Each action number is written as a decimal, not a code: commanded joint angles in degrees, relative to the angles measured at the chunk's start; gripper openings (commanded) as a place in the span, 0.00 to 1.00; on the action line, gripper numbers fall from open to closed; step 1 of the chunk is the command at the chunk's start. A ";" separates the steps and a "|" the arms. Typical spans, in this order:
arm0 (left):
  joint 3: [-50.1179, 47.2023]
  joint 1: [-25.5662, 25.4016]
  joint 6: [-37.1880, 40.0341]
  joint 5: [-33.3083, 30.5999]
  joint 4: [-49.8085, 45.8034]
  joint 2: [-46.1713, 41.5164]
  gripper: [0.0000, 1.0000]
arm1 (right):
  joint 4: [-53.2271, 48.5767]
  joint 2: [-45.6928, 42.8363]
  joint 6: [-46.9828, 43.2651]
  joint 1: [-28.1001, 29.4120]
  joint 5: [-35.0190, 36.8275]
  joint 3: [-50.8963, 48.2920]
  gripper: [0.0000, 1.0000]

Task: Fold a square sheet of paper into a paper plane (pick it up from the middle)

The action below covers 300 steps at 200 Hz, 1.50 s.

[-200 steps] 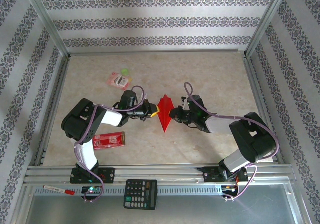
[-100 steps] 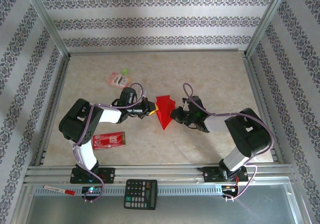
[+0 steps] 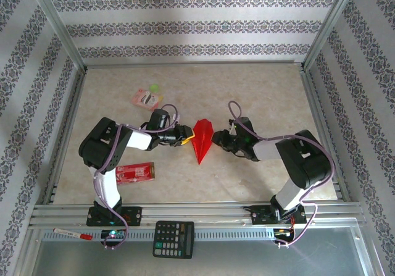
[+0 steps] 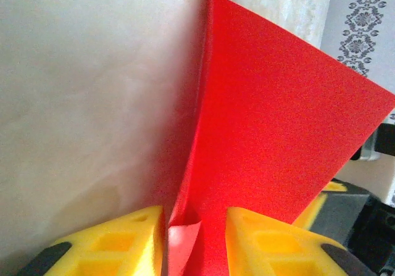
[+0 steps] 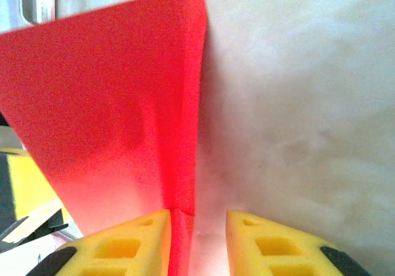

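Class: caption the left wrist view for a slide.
Folded bright red paper plane standing between the left claw's parted yellow fingers.

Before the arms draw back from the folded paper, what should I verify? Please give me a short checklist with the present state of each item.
1. Left gripper jaws apart: ok, a gap shows between its yellow fingers.
2. Right gripper jaws apart: ok, the same kind of gap shows.
3. Paper plane free of both grippers: cannot tell. A red edge lies inside each gap, and contact with the fingers is unclear.
4. Paper plane resting on the table between the two grippers: ok.
5. Red packet apart from the plane: ok, it lies beside the left arm, off to the side.
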 commanded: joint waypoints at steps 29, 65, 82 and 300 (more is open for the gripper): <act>-3.01 5.15 9.17 -5.32 -11.46 -11.62 0.45 | -15.80 -16.52 -10.97 -7.08 2.98 -0.80 0.37; -2.25 9.89 21.50 -20.23 -24.69 -26.59 0.63 | -37.78 -26.81 -28.31 -7.05 28.07 9.05 0.52; -1.44 10.88 28.77 -33.69 -30.54 -34.50 0.73 | -37.37 -28.34 -35.04 -7.08 43.61 10.08 0.70; -22.67 23.66 57.61 -43.24 26.66 -16.68 1.00 | 28.01 -6.44 -50.34 -23.22 28.65 -9.52 0.98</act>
